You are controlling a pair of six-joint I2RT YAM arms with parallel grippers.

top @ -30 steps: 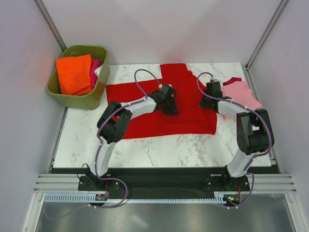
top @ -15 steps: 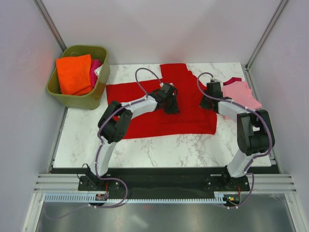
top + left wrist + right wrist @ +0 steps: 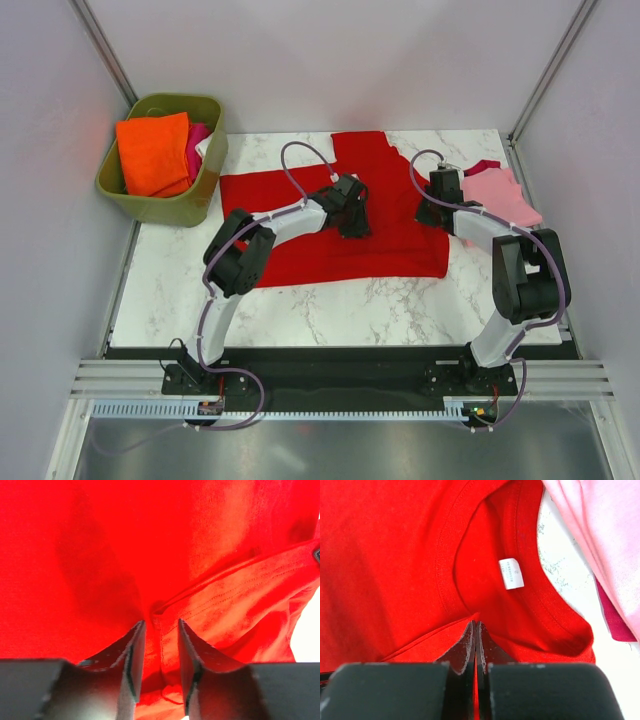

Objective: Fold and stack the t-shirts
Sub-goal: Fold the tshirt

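Left pincer (image 3: 159, 626) stood partly open over the red shirt (image 3: 400, 250), a raised fold of hemmed cloth between its fingers; whether they pressed it could not be told. Right pincer (image 3: 475, 625) was closed on a thin edge of the same shirt, just short of the collar and white label (image 3: 511, 573). Pink shirt (image 3: 497, 190) lay close on its right.

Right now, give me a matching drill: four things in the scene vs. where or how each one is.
1 red t-shirt
2 pink t-shirt
3 green tub
4 right fingers

A far-left corner, orange cloth inside
B shut, pinching red fabric
C spread over the table's middle
D table's far-right edge

Pairs: 1-C, 2-D, 3-A, 4-B
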